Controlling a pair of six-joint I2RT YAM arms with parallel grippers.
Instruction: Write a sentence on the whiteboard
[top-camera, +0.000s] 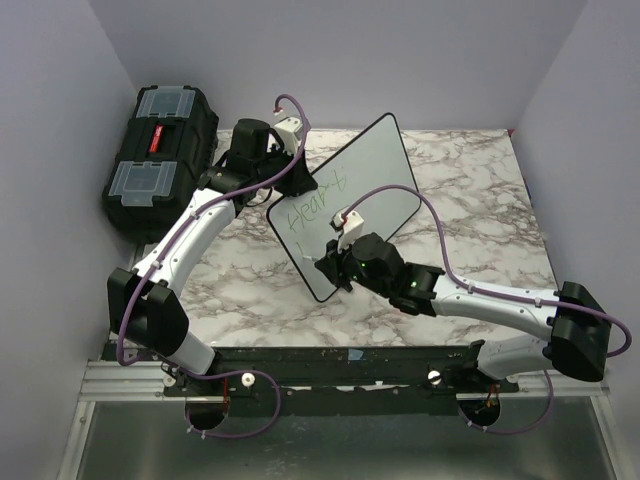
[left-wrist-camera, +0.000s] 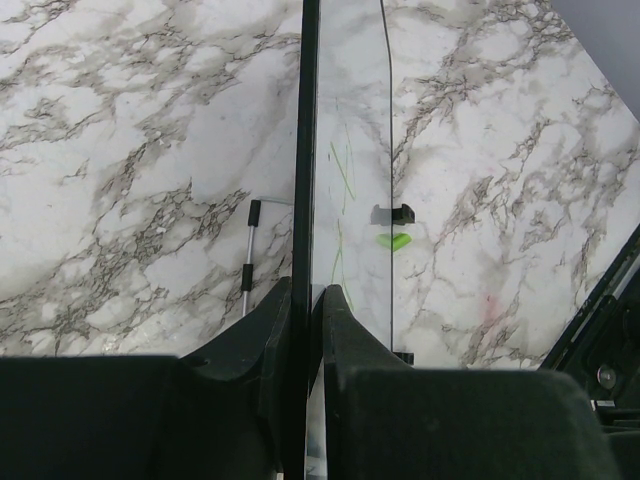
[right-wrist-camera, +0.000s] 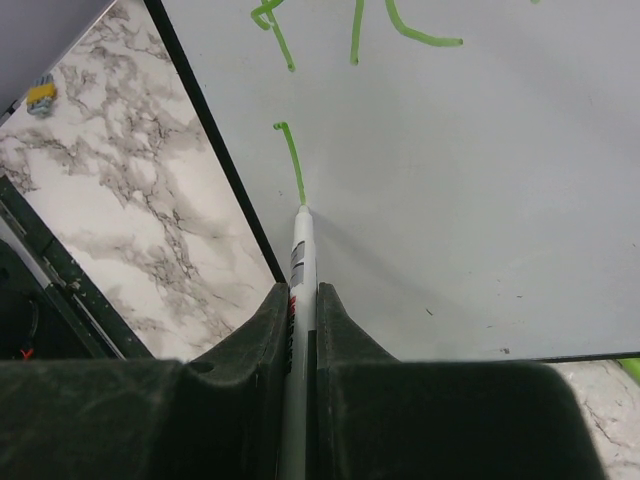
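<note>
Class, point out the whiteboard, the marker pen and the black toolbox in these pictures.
whiteboard (top-camera: 375, 165): top view, bare white face, upper part.
marker pen (right-wrist-camera: 299, 250): right wrist view, white barrel below the tip.
toolbox (top-camera: 165, 165): top view, middle of its black lid.

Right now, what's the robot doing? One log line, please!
left gripper: shut on whiteboard edge | right gripper: shut on marker, tip on board | sentence: top line there, second line just begun

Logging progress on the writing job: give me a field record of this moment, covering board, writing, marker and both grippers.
whiteboard: tilted up off the table
left gripper: shut on the whiteboard's edge
right gripper: shut on the marker
marker: tip touching the whiteboard
sentence: one green line, plus one stroke below
toolbox: black, far left
</note>
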